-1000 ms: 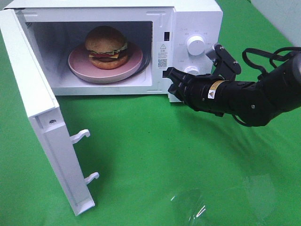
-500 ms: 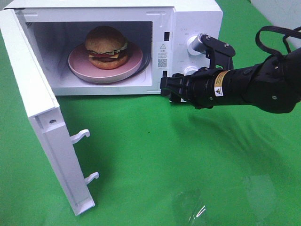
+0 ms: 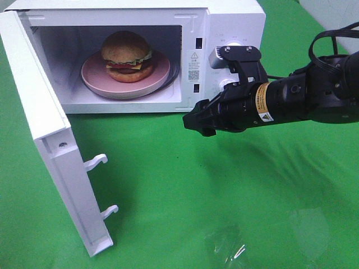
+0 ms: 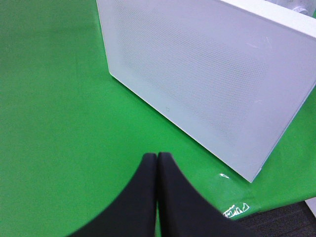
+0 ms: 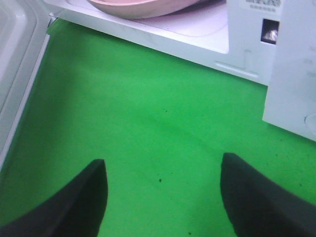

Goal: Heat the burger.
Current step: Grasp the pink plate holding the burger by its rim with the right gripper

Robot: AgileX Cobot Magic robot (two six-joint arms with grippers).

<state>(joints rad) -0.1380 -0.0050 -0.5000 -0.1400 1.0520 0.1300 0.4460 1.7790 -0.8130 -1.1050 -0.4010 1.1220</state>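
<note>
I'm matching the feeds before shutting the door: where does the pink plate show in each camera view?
Exterior high: the pink plate is inside the microwave, under the burger, upper left of centre.
Left wrist: not in it.
Right wrist: only the pink plate rim shows, cut off by the frame edge, beyond the cavity's sill.
Shared landmark: the open door shows in all three.
</note>
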